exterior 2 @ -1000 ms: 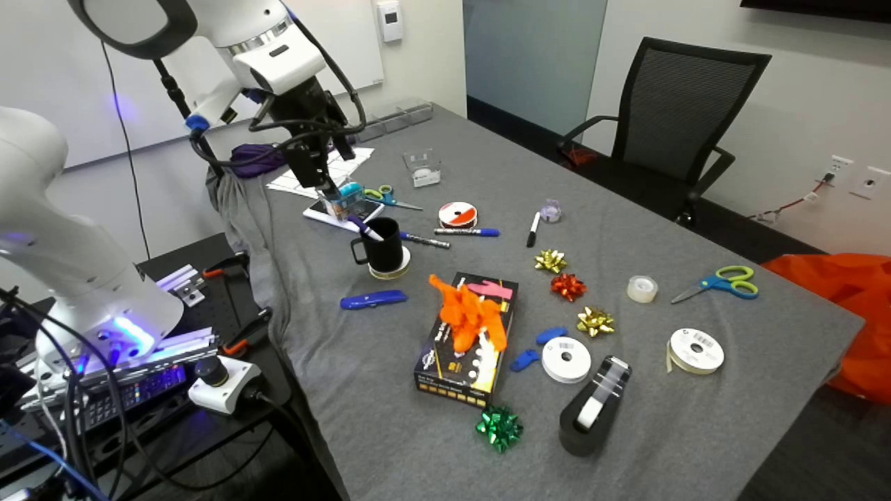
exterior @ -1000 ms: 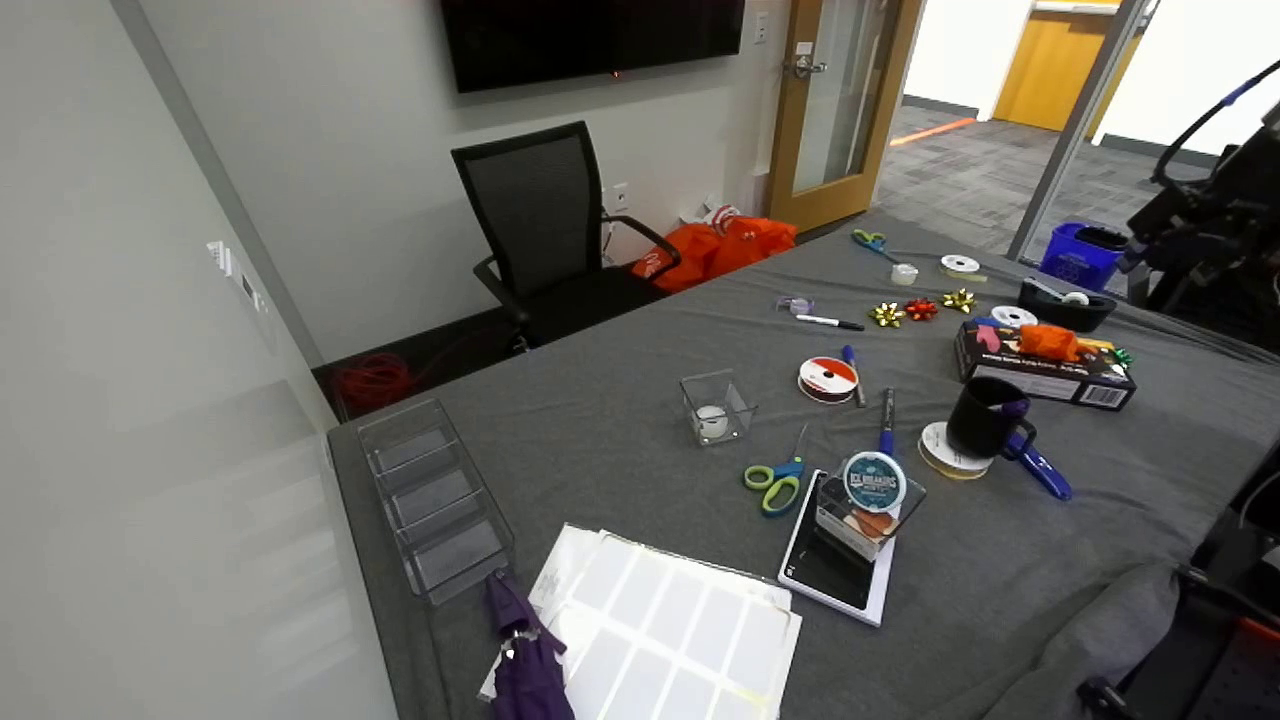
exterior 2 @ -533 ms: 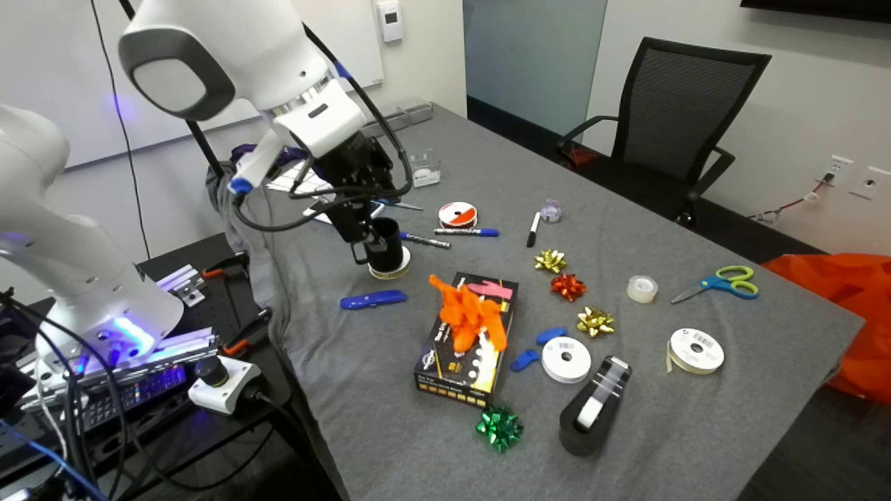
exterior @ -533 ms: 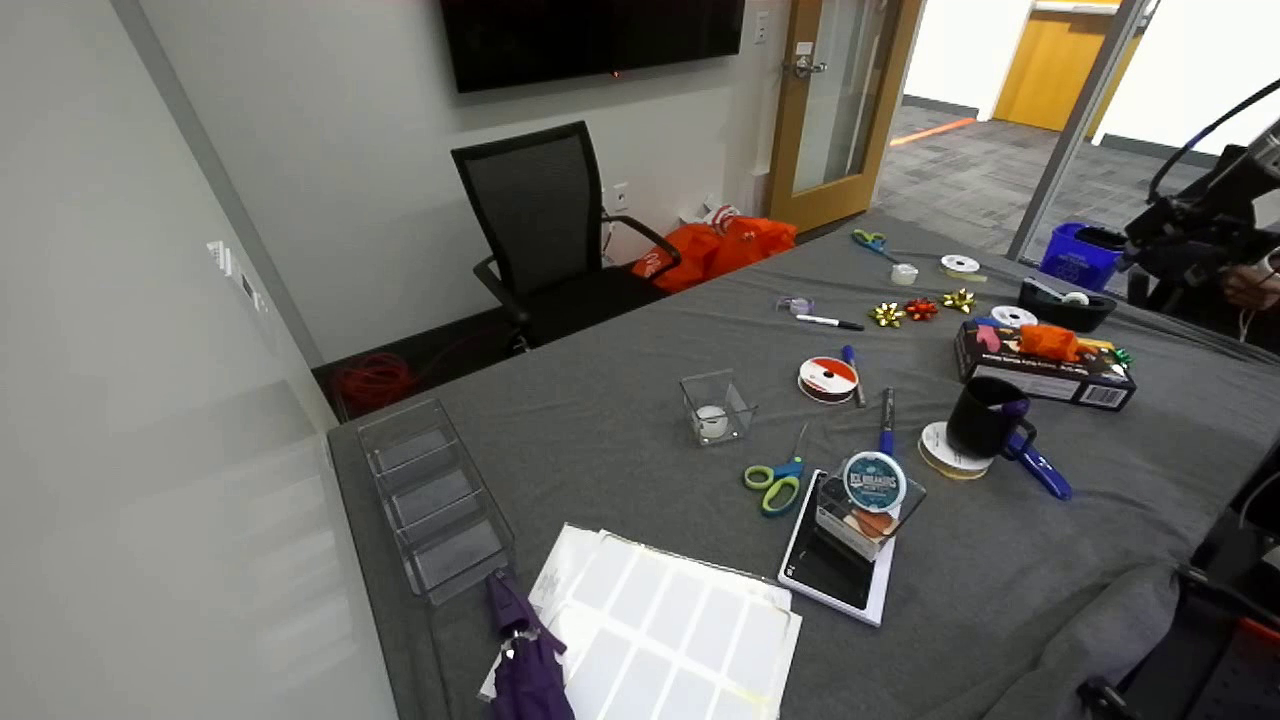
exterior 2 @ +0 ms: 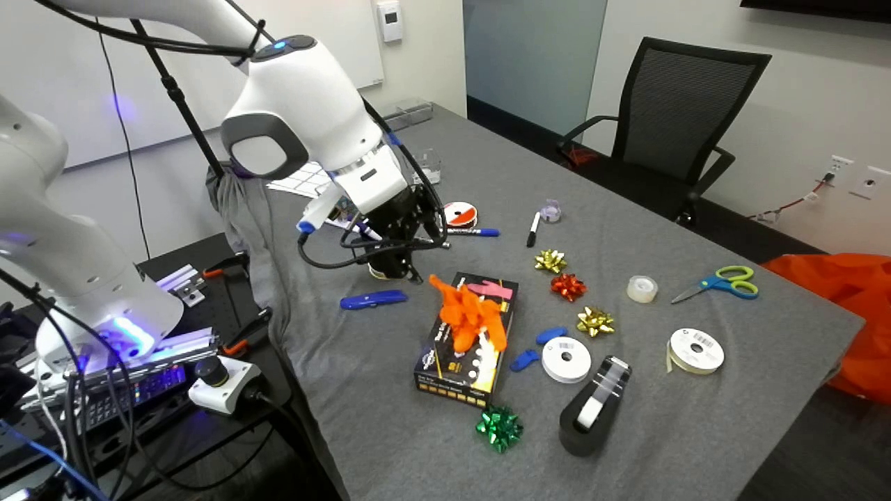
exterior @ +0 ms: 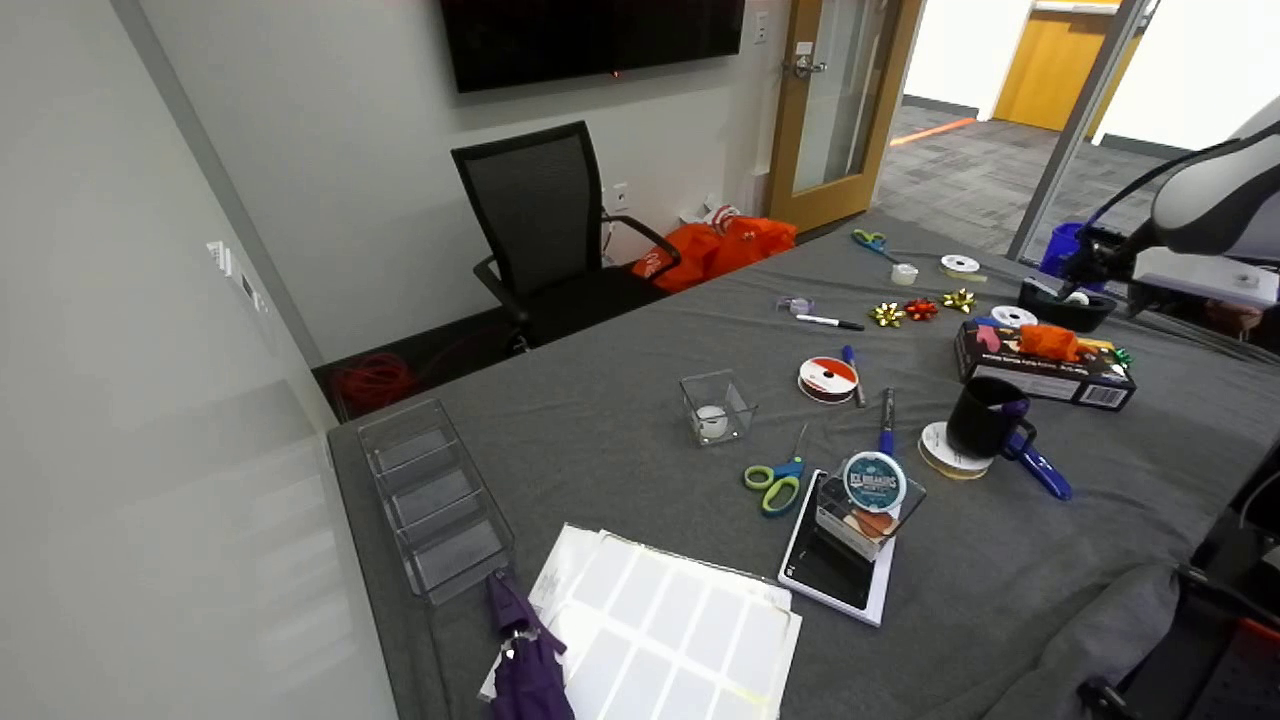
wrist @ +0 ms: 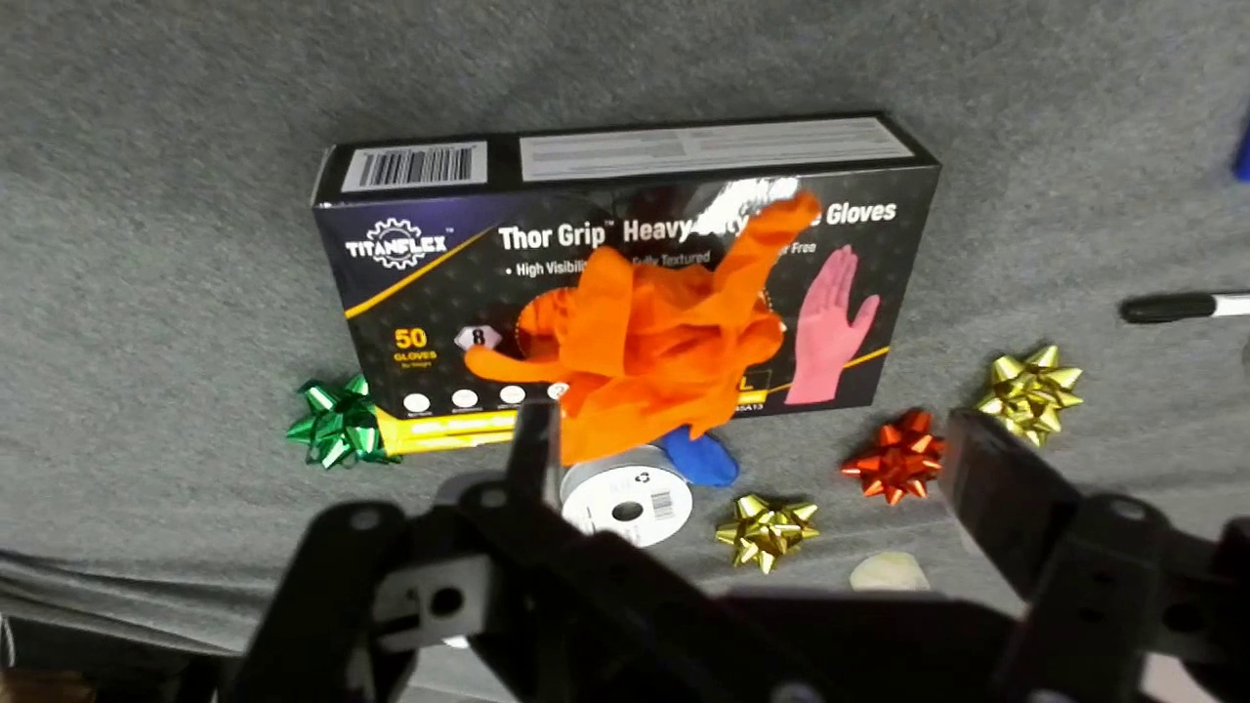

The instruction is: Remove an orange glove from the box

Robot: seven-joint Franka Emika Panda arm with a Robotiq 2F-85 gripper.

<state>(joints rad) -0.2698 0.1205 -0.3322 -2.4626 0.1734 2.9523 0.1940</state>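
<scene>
The black glove box [exterior 2: 445,369] lies flat on the grey cloth; it also shows in an exterior view [exterior: 1030,378] and in the wrist view [wrist: 420,273]. A crumpled orange glove [wrist: 664,342] bulges up from the middle of its top face, and shows in both exterior views [exterior 2: 468,316] [exterior: 1050,342]. I cannot tell how much of it is inside the box. My gripper [wrist: 752,430] is open and empty, above the table and apart from the glove. In an exterior view the gripper [exterior 2: 404,268] is left of the box, in front of the mug.
A black mug [exterior: 980,415] with markers stands on a spool near the box. A blue cutter [exterior 2: 373,299], a green bow [exterior 2: 500,426], a white ribbon spool [exterior 2: 565,360], a tape dispenser [exterior 2: 595,407] and a red bow [exterior 2: 568,286] lie around the box.
The arm has swung from above the tablet, past the mug, toward the glove box, with the gripper getting lower. The box and glove have not moved.
</scene>
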